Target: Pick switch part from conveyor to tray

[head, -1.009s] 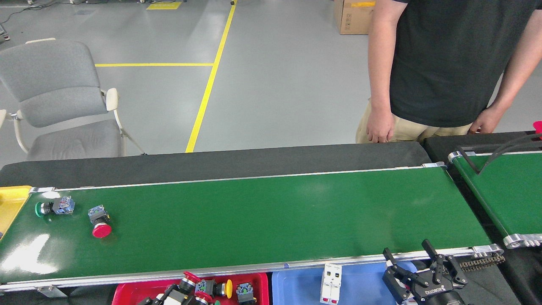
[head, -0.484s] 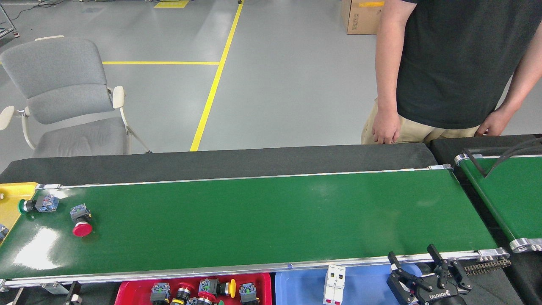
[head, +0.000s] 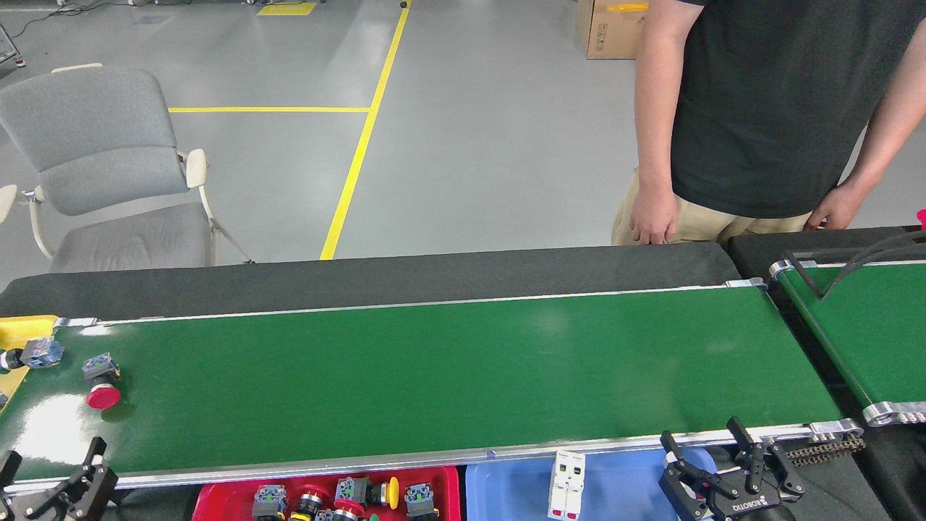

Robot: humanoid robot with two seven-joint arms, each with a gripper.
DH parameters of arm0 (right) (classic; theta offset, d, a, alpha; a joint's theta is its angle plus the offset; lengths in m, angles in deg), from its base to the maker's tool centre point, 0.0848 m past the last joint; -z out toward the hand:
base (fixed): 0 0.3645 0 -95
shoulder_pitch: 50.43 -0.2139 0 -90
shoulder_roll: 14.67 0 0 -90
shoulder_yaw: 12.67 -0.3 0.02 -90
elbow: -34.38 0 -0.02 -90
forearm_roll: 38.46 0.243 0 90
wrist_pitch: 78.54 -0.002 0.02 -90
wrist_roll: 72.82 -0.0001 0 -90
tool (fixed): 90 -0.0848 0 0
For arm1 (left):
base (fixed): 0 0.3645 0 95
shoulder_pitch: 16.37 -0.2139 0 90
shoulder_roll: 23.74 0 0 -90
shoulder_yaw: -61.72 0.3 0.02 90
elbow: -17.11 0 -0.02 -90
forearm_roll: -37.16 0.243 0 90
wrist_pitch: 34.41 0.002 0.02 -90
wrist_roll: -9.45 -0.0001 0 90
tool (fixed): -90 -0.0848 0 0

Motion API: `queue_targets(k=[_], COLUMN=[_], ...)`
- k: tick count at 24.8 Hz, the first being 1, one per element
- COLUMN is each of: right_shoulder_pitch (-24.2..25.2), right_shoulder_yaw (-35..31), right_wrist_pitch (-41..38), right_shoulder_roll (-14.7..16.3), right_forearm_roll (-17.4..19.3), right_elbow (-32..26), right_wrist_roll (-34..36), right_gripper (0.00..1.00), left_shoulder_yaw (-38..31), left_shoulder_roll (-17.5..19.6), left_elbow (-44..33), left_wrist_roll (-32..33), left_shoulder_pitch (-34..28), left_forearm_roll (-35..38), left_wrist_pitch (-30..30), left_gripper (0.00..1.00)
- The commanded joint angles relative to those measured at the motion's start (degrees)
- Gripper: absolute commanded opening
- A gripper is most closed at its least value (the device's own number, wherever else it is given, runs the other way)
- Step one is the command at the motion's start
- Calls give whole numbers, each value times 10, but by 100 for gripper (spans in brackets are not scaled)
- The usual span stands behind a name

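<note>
The long dark-green conveyor (head: pixel 448 369) spans the view. On its far left lies a switch part with a red mushroom button (head: pixel 101 382). Another switch part with a blue block (head: pixel 35 354) is at the belt's left end, partly over the edge. A red tray (head: pixel 217 499) with several switch parts sits below the front rail. My left gripper (head: pixel 51 477) shows at the bottom left, open, just in front of the belt's near rail. My right gripper (head: pixel 705 452) is open at the bottom right, over the blue tray's right end.
A blue tray (head: pixel 622 485) holds a white breaker (head: pixel 566 483). A yellow bin (head: pixel 22 333) stands at the belt's left end. A second green belt (head: pixel 861 325) lies at the right. A person (head: pixel 767 108) stands behind the table, and a grey chair (head: pixel 101 166) is at the back left.
Both switch parts have travelled left along the belt; the blue-block one has reached the left end. My left gripper has moved left to the bottom left. The right gripper has hardly moved.
</note>
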Motion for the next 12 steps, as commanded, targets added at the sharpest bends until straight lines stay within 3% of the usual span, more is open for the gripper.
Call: queue_targets(k=[1,8,12], right_shoulder_pitch=[-3,-9,-13], right_shoulder_yaw=[1,2,3], right_wrist_pitch=[-5,-20,-27], right_shoulder_roll=[5,5,4], right_forearm_roll=[2,2,2], right_elbow=[-8,-8,-8], right_wrist_roll=[5,3,2], right_gripper=[100,100,100], left_shoulder_yaw=[2,2,15], left_shoulder_roll=[24,57,85], left_elbow=[42,166,279], left_wrist_roll=[-1,-2,-3], left_shoulder_pitch=[27,102,173], left_forearm_roll=[0,-2,0], left_wrist_pitch=[0,2,13], left_gripper=[99,99,99])
